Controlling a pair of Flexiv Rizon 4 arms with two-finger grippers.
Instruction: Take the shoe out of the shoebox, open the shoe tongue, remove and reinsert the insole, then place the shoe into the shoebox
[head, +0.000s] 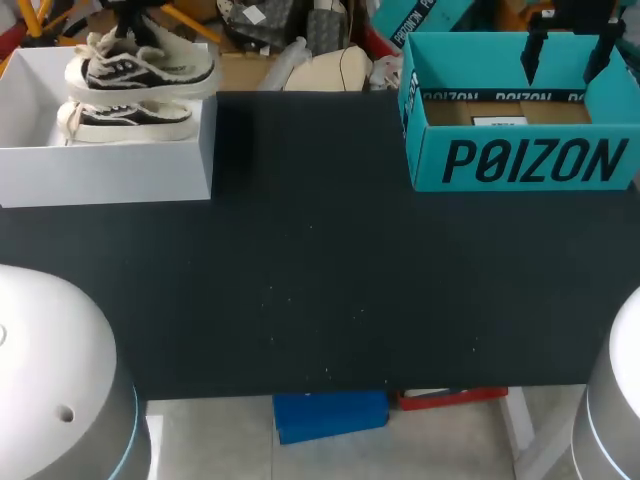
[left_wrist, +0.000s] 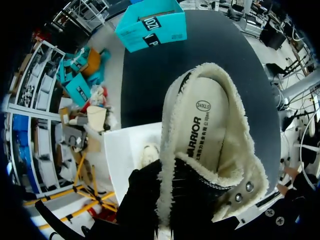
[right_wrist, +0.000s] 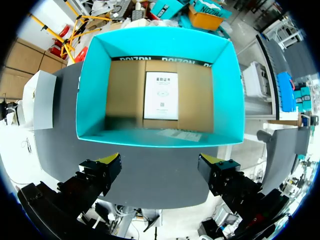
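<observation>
We've got our left gripper (left_wrist: 156, 207) clenched, it seems, on the shoe (left_wrist: 210, 130). The shoe's heel end points toward the teal shoebox (head: 520, 160), well across the table. Our right gripper (right_wrist: 161, 161) hangs spread open just above that shoebox.

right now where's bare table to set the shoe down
The black table between the white box and teal box, and in front of both, is bare. Crowded: shoes crowd the white box; the right gripper hangs open over the teal box.

Box (head: 100, 175) sits at the table's (head: 320, 290) far left corner, bottom shoe (head: 125, 120) inside it, top shoe (head: 140, 65) right above that. Shoebox (head: 530, 160) is over at the far right corner.
</observation>
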